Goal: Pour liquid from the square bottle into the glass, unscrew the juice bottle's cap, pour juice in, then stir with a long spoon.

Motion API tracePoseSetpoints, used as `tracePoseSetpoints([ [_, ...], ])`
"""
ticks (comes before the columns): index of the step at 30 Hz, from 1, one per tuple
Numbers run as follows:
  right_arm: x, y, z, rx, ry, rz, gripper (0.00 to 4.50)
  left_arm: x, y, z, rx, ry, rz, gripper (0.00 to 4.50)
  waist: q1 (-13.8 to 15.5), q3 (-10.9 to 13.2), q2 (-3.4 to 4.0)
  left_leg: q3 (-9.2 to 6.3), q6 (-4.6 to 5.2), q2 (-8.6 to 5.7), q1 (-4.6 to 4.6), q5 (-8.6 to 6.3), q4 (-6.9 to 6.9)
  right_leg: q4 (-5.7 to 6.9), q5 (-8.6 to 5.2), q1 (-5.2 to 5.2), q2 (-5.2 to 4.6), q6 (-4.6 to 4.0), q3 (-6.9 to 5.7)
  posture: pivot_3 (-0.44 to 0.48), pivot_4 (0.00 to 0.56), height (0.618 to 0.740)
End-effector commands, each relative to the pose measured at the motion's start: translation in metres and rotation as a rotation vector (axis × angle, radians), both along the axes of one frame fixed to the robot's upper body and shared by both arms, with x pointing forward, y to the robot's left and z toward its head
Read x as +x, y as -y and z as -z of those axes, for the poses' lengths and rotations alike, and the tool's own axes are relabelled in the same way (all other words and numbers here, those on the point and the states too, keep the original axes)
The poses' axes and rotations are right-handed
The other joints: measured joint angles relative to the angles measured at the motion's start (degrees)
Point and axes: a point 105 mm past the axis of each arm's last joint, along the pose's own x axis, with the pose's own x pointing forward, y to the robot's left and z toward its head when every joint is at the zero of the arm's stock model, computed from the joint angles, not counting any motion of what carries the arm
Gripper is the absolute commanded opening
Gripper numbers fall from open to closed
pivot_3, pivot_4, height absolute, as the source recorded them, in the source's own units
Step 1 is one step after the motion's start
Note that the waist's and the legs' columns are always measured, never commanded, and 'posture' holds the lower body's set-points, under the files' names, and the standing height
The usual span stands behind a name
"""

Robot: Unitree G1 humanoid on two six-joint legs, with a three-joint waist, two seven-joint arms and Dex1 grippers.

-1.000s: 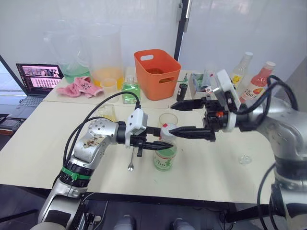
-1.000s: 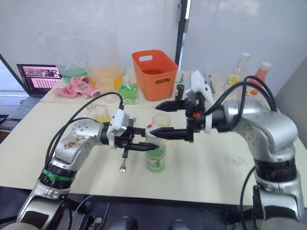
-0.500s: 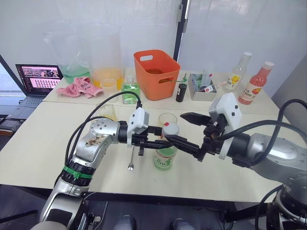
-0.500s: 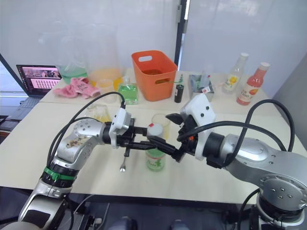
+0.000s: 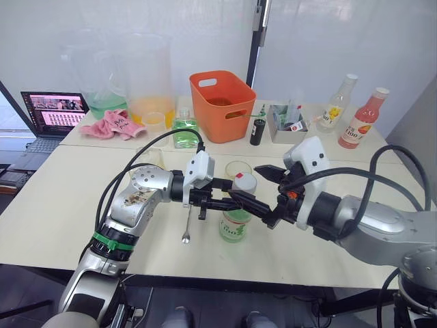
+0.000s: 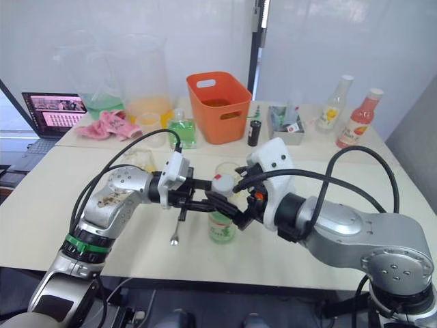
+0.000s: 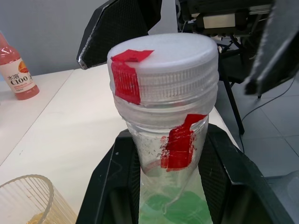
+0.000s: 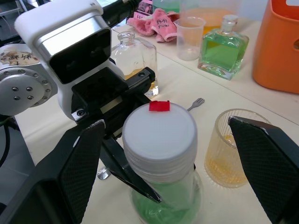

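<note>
The juice bottle stands upright near the table's middle, its white cap with a red mark screwed on. My left gripper is shut on the bottle just below the cap, a finger on each side. From the right, my right gripper reaches in open, its fingers straddling the cap without touching it. Just behind the bottle is the glass, holding some yellow liquid. The square bottle stands behind my left arm. Under the left gripper the long spoon lies on the table.
At the back of the table are an orange basket, a green square bottle, a pink cloth, a laptop, large jugs, a grey tray, a yellow-labelled bottle and a pink-liquid bottle.
My right gripper has come down and in from the upper right, and its open fingers now sit either side of the cap. The left gripper has kept hold of the juice bottle.
</note>
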Motion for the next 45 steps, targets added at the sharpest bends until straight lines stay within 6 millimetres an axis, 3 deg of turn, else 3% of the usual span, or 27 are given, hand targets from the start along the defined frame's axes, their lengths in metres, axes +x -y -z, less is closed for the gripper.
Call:
tracePoseSetpoints([
  [1, -0.002, -0.001, -0.01, 0.033, 0.03, 0.005, 4.47, 0.002, 0.003, -0.008, 0.007, 0.047, -0.011, 1.31, 0.0, 0.0, 0.0, 0.0, 0.0, 0.0, 0.0, 0.0, 0.0, 0.0, 0.0, 0.0, 0.0, 0.0, 0.0, 0.0, 0.15, 0.739],
  [2, -0.002, -0.001, -0.01, 0.034, 0.029, 0.007, 4.47, 0.002, 0.002, -0.008, 0.007, 0.047, -0.011, 1.31, 0.0, 0.0, 0.0, 0.0, 0.0, 0.0, 0.0, 0.0, 0.0, -0.01, 0.0, 0.0, 0.0, 0.0, 0.0, 0.0, 0.15, 0.739],
  [5, -0.002, -0.002, -0.01, 0.039, 0.027, 0.011, 3.72, 0.002, 0.002, -0.008, 0.008, 0.048, -0.011, 1.31, 0.0, 0.0, 0.0, 0.0, 0.0, 0.0, 0.0, 0.0, 0.0, -0.01, 0.0, 0.0, 0.0, 0.0, 0.0, 0.0, 0.15, 0.739],
  [10, -0.002, -0.003, -0.01, 0.046, 0.023, 0.014, 2.02, 0.003, 0.001, -0.008, 0.01, 0.049, -0.013, 1.31, 0.0, 0.0, 0.0, 0.0, 0.0, 0.01, -0.01, 0.0, 0.0, -0.01, 0.0, 0.0, 0.0, 0.0, 0.0, 0.0, 0.15, 0.739],
  [12, -0.002, -0.003, -0.01, 0.045, 0.022, 0.014, 1.65, 0.003, 0.001, -0.008, 0.011, 0.049, -0.014, 1.31, 0.0, 0.0, 0.0, 0.0, 0.0, 0.01, -0.01, 0.0, 0.0, -0.02, 0.0, 0.0, 0.0, 0.0, 0.0, 0.0, 0.15, 0.739],
  [22, -0.002, -0.005, -0.011, 0.04, 0.045, -0.028, 1.65, 0.003, 0.0, -0.007, 0.017, 0.046, -0.019, 1.31, -0.1, 0.0, 0.0, 0.0, 0.0, 0.02, -0.01, 0.0, 0.0, -0.02, 0.0, -0.01, 0.0, 0.0, 0.0, 0.0, 0.15, 0.739],
  [28, -0.013, -0.007, -0.003, 0.0, 0.014, -0.357, 1.65, 0.002, 0.001, -0.006, 0.023, 0.039, -0.002, 1.31, 0.0, 0.0, 0.0, 0.0, 0.01, 0.01, -0.01, 0.0, 0.0, -0.03, 0.0, 0.0, 0.0, 0.0, 0.0, 0.0, 0.15, 0.739],
  [36, 0.014, 0.002, -0.003, -0.162, -0.065, -0.839, 1.65, -0.002, -0.001, -0.008, 0.011, 0.036, 0.035, 1.31, -0.4, 0.0, 0.01, 0.01, 0.02, 0.04, 0.06, -0.01, 0.01, 0.0, -0.01, -0.03, 0.1, -0.02, 0.04, 0.0, 0.15, 0.739],
  [41, 0.039, -0.008, -0.008, -0.219, -0.054, -0.985, 1.65, -0.003, -0.002, -0.009, -0.002, 0.036, 0.021, 1.31, -0.2, 0.0, 0.02, 0.03, 0.04, 0.05, 0.0, -0.02, -0.02, 0.01, -0.03, -0.12, 0.12, -0.05, 0.03, 0.0, 0.15, 0.739],
  [45, 0.043, -0.012, -0.007, -0.254, -0.057, -1.057, 1.65, -0.004, -0.003, -0.009, -0.008, 0.037, 0.011, 1.31, 0.2, 0.0, 0.02, 0.03, 0.04, 0.04, -0.01, -0.03, -0.01, 0.05, -0.03, -0.1, 0.11, -0.04, 0.02, 0.0, 0.15, 0.739],
])
